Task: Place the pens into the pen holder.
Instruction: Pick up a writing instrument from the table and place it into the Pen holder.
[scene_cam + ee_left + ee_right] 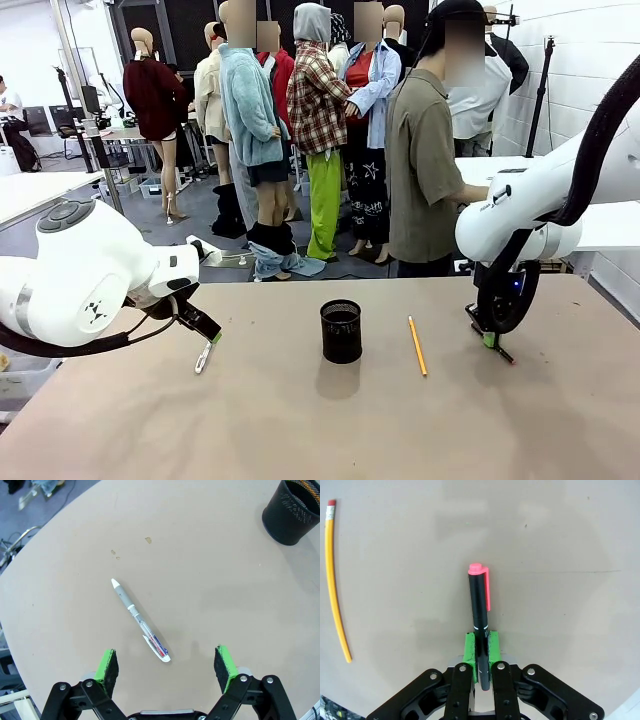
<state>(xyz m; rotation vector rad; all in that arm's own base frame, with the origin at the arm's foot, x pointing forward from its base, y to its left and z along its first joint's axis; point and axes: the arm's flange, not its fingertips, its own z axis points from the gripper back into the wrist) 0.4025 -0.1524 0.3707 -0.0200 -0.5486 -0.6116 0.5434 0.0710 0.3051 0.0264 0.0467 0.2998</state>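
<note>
The left gripper (166, 665) hangs spread wide over the white pen (140, 622), which lies flat on the table (300, 430) just ahead of the green pads. Its long axis slants, white tip pointing away, with bare tabletop all round. The right gripper (481, 645) is clamped on the black pen (479, 605) low near the table's right side, pink cap straight out from the fingers. A yellow pencil (417, 345) lies between it and the pen holder (341, 331), which stands upright mid-table, well apart from both grippers.
</note>
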